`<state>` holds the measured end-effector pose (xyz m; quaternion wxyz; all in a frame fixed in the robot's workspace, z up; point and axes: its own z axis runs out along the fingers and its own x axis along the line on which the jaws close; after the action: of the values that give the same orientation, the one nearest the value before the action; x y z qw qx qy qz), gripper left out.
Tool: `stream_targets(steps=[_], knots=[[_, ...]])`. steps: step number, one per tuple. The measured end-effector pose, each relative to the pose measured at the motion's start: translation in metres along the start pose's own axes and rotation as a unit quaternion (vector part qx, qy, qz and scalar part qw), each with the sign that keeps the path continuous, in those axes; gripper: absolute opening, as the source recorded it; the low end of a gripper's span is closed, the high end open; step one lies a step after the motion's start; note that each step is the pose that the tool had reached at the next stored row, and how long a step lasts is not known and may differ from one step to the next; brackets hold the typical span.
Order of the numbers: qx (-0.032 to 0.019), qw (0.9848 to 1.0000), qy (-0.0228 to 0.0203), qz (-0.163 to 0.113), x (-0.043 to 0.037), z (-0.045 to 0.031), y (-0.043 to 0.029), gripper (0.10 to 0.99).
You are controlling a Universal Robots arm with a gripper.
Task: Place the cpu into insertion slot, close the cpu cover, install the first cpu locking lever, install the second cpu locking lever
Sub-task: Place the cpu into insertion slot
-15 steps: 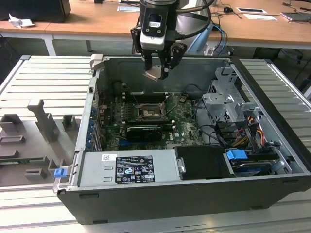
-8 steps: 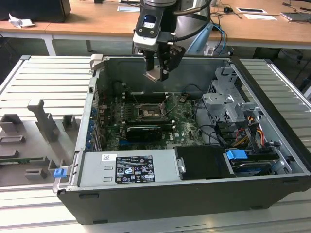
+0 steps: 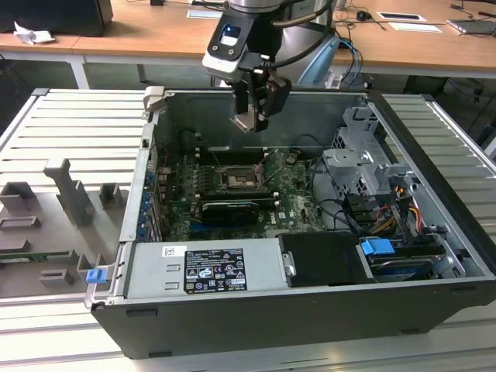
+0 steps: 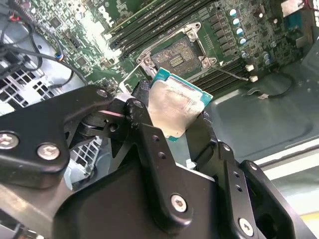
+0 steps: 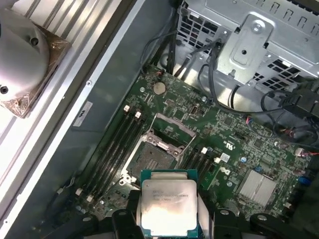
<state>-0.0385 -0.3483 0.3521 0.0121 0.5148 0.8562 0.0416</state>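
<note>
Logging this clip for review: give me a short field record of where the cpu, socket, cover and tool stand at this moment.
tool: shut on the cpu, raised above the open computer case
cpu: held by its edges, metal top visible in both wrist views, not in the slot
insertion slot: empty, pins exposed, on the motherboard below the cpu
cpu cover: appears swung open, not lying over the slot
task stage: cpu not yet placed
</note>
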Motion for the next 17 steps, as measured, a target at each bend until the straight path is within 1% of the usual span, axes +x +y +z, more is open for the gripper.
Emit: stream_targets(steps=[3, 7, 8, 9, 13, 15, 17], knots=[[-0.0003, 0.9997, -0.002, 0.026, 0.0, 0.001, -0.0001, 0.537], [0.0004, 0.9988, -0.0034, 0.049, 0.0, 0.002, -0.0001, 0.537], [0.0007, 0.9982, -0.0041, 0.06, 0.0, 0.0025, -0.0002, 0.537], [0.0009, 0.9973, -0.0049, 0.074, -0.0001, 0.0032, -0.0003, 0.537], [0.0011, 0.9954, -0.0064, 0.096, -0.0001, 0.0044, -0.0004, 0.537], [0.0012, 0.9935, -0.0077, 0.114, -0.0001, 0.0053, -0.0004, 0.537], [0.0012, 0.992, -0.0085, 0.126, -0.0001, 0.0059, -0.0005, 0.537]])
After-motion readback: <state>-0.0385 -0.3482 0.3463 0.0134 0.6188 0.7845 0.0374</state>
